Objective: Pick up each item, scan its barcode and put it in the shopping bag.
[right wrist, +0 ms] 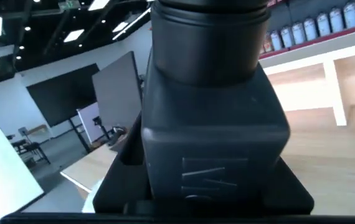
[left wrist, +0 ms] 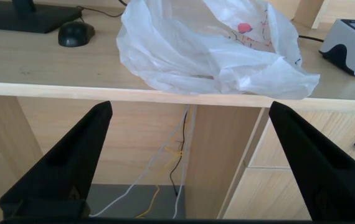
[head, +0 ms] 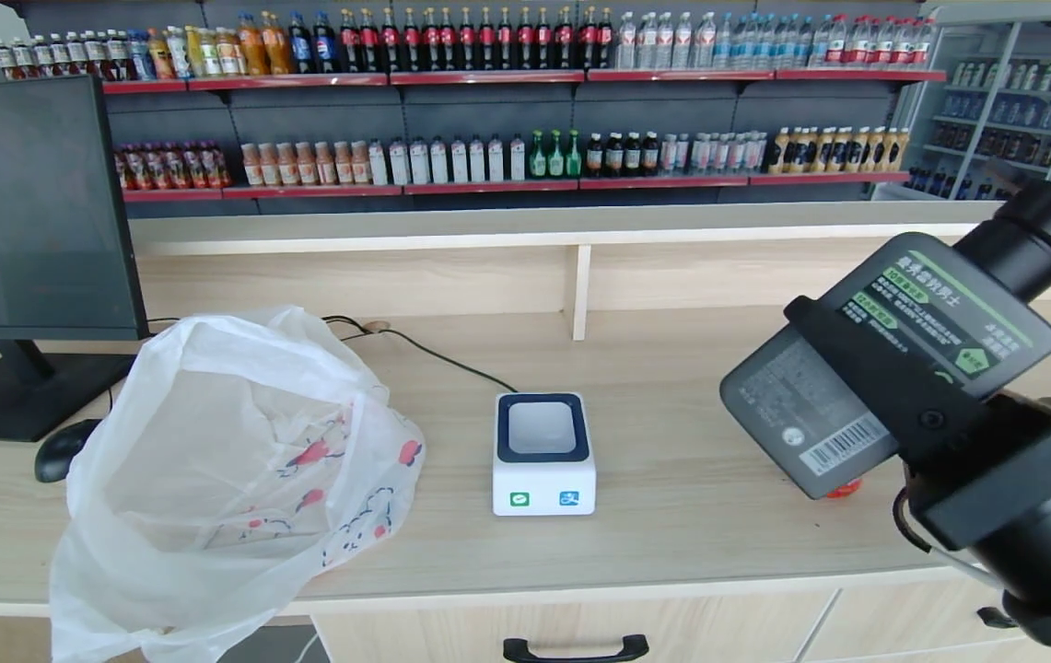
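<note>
Right gripper (head: 866, 368) is clamped on the bottle (head: 949, 318), which is held tilted in the air to the right of the scanner (head: 543, 451), barcode showing. The bag (head: 230, 479) sits open left of the scanner on the counter (head: 672, 516). Left gripper (left wrist: 190, 109) is in front of the counter edge, fingers apart.

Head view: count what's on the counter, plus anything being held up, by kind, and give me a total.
Plastic bag: 1
Scanner: 1
Monitor: 1
Mouse: 1
Bottle, held above the counter: 1
Small red thing, mostly hidden behind the bottle: 1
Total: 6
</note>
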Motion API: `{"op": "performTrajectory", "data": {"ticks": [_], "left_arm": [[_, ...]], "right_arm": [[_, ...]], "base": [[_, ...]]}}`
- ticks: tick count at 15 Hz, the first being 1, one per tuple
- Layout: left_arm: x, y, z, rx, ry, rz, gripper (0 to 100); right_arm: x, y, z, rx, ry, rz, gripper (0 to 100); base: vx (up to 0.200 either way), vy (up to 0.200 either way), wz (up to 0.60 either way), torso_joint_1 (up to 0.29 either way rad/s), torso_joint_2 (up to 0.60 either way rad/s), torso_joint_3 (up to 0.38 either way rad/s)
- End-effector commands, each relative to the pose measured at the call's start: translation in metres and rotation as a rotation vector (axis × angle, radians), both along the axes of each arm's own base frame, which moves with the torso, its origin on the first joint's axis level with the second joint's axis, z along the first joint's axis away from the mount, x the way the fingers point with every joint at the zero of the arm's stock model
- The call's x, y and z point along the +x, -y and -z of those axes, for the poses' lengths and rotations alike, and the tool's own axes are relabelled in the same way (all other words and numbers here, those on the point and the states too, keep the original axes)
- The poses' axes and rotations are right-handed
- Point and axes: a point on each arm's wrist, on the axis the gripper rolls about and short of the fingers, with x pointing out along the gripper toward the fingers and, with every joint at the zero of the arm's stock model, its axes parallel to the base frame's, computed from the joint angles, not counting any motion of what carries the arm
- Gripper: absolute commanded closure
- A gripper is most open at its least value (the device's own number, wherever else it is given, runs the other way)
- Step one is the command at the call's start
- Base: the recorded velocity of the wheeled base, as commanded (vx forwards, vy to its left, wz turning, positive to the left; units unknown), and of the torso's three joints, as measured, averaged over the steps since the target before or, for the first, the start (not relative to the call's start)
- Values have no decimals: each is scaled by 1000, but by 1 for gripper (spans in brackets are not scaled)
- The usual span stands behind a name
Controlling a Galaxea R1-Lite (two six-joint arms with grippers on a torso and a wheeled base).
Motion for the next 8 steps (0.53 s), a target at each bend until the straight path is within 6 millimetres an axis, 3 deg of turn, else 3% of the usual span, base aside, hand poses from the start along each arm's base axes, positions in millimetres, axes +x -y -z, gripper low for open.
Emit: {"op": "performTrajectory", "data": {"ticks": [1, 4, 8], "left_arm": [[0, 0, 0, 0, 0, 0, 0], [0, 0, 0, 0, 0, 0, 0], [0, 0, 0, 0, 0, 0, 0]], "right_arm": [[-17, -18, -14, 115, -26, -165, 100], [-34, -37, -25, 226, -72, -313, 100], [-26, -75, 3, 222, -193, -332, 100]], "base": [[0, 0, 0, 0, 0, 0], [0, 0, 0, 0, 0, 0], [0, 0, 0, 0, 0, 0]]}}
